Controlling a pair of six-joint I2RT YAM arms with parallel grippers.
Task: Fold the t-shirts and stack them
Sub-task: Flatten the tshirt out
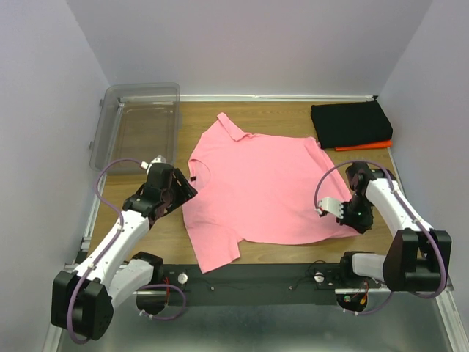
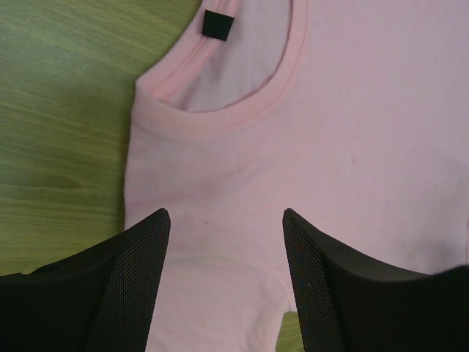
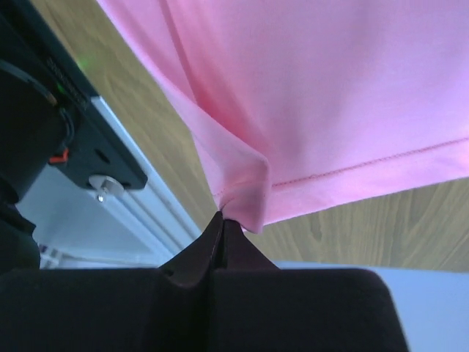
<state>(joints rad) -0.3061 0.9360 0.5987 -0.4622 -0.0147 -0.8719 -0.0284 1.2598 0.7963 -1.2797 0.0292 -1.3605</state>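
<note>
Right gripper (image 3: 223, 220): clamped on pink t-shirt (image 1: 256, 183) hem corner, lower right.
Left gripper (image 2: 225, 216): jaws apart above shoulder, beside collar.
Shirt axis: collar left, hem right.

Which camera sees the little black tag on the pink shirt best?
The left wrist view: the tag is big and clear on the pink shirt. The top view shows only a tiny dark speck. The right wrist view shows just the hem.
</note>
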